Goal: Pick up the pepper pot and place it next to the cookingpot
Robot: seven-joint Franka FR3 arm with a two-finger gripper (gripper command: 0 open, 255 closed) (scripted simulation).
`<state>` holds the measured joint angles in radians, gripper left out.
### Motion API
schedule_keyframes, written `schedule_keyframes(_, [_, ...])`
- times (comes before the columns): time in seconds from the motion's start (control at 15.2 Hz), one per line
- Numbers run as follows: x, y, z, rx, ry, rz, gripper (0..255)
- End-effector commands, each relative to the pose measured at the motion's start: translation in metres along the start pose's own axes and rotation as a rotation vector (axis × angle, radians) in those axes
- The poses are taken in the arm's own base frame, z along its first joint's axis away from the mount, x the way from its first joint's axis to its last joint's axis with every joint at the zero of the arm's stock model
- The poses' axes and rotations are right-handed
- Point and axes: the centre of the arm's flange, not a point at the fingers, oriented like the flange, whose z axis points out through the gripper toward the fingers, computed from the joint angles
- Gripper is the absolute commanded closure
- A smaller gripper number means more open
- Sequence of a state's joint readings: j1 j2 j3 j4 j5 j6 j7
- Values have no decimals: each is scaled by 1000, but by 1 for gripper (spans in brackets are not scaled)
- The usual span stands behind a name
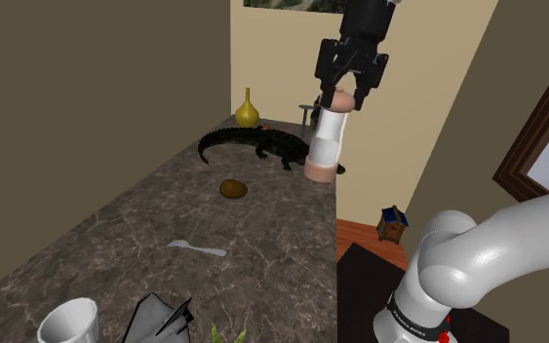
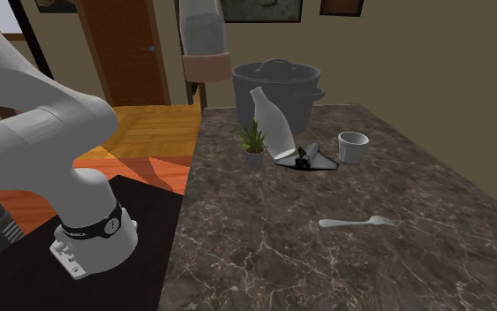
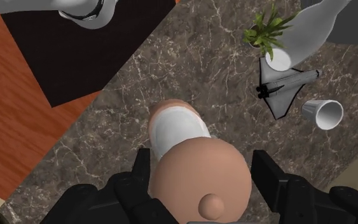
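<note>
The pepper pot point(image 1: 327, 136) is a tall mill with a white body, a tan round top and a tan base. My gripper point(image 1: 342, 95) is shut on its top. In the wrist view the fingers point(image 3: 142, 170) clasp the tan top point(image 3: 199, 175) from both sides. The mill point(image 2: 205, 40) hangs upright in the air above the counter's edge on the robot's side. The big grey lidded cookingpot point(image 2: 277, 88) stands at the far end of the dark marble counter point(image 2: 343, 265) in the second exterior view, well away from the mill.
By the cookingpot are a small plant point(image 2: 253, 141), a white bottle point(image 2: 271, 119), a toy jet point(image 2: 306, 157) and a white cup point(image 2: 353, 146). A fork point(image 2: 357, 221) lies mid-counter. A black crocodile point(image 1: 257, 146), a yellow vase point(image 1: 248, 109) and a brown lump point(image 1: 233, 188) occupy the other end.
</note>
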<state>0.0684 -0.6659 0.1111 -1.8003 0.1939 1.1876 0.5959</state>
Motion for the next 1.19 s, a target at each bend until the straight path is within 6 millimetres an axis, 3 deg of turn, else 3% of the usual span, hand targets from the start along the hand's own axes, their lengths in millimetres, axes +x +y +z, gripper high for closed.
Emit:
schedule_keyframes(0.0, [-15, -19, 2, 0, 0, 0, 255])
schedule_keyframes(1.12, [-160, -190, 25, 0, 0, 0, 255])
